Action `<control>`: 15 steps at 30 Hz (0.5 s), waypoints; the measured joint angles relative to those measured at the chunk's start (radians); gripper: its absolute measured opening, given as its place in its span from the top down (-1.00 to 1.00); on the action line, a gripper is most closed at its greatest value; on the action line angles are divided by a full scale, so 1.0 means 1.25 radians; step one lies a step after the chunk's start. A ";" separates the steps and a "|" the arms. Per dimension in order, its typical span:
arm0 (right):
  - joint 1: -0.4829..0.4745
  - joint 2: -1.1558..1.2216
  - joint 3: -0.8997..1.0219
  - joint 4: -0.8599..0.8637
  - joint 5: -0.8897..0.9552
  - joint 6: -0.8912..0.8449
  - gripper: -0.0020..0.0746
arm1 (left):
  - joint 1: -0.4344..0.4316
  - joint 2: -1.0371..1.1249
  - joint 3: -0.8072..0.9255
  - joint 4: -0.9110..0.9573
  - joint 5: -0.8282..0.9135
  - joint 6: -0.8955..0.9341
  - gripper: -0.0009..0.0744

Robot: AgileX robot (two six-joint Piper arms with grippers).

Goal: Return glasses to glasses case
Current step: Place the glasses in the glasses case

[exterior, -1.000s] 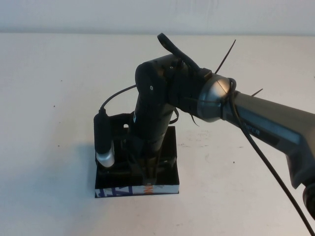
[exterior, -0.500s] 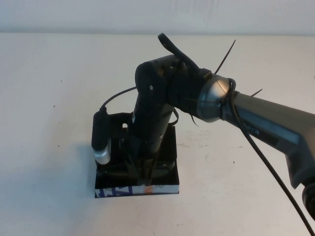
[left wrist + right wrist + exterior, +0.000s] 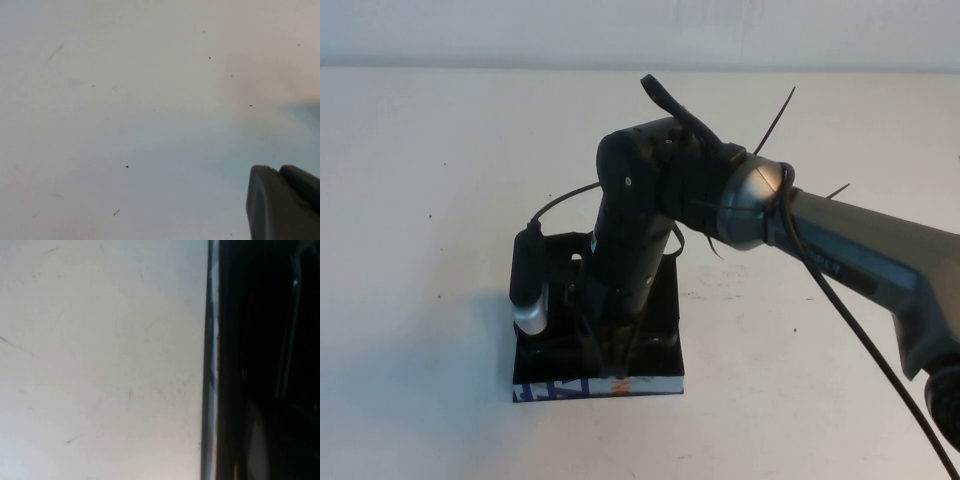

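From my remote station, the right gripper reaches straight down into the open glasses case at the table's seven o'clock, likely to seat the glasses inside. The arm blocks them, and I cannot tell whether its fingers are spread or pinching. The case's white printed side faces six o'clock. The left gripper idles over bare tabletop, off the high camera; it is shut on nothing.

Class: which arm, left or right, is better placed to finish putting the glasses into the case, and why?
The right. Its tool is already down in the open glasses case. The left tool shows only in its wrist view, over bare table. The glasses cannot be made out.
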 joint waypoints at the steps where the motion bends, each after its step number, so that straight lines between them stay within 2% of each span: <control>1: -0.001 0.000 0.000 0.002 0.000 0.000 0.93 | 0.000 0.000 0.000 0.000 0.000 0.000 0.98; 15: -0.005 0.000 0.000 0.023 0.000 0.000 0.93 | 0.000 0.000 0.000 0.000 0.000 0.000 0.98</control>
